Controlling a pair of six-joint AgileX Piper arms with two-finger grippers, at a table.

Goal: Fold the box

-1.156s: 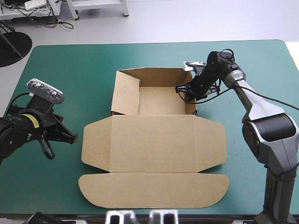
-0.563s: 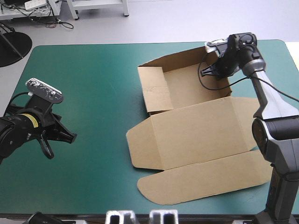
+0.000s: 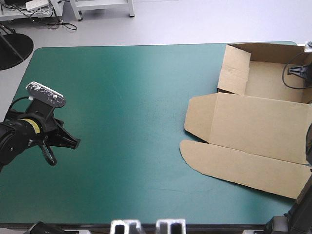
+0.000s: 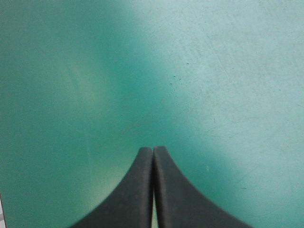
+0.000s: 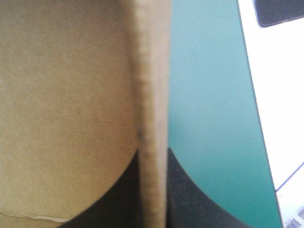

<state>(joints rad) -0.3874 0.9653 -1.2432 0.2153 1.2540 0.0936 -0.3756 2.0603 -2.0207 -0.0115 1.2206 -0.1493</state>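
Box (image 3: pixel 253 122) lay at the far right corner of the desk (image 3: pixel 122 97), skewed to the desk's edges, its right part running out of the high view. State: open tray, brown board, with the far wall and the left side wall (image 3: pixel 234 70) raised. The lid (image 3: pixel 258 124) lay flat on the teal-green cover, reaching toward the near edge, with a small side flap at its left and a long rounded flap (image 3: pixel 234 163) along its near side. Right end effector (image 3: pixel 303 73) sat at the tray's right side, only partly in the high view. In its own wrist view the right end effector (image 5: pixel 153 154) was clamped on the box: one upright wall stood edge-on between the black fingers (image 5: pixel 185 194), which were all but closed against the board. Inside of the tray lay to one side of that wall, and bare cover and the desk's edge to the other. Left end effector (image 3: pixel 73 143) was raised over the left part of the desk, well apart from the box. Its fingers (image 4: pixel 137 190) were pressed together in one pointed arch, holding nothing, with only bare cover ahead of them.
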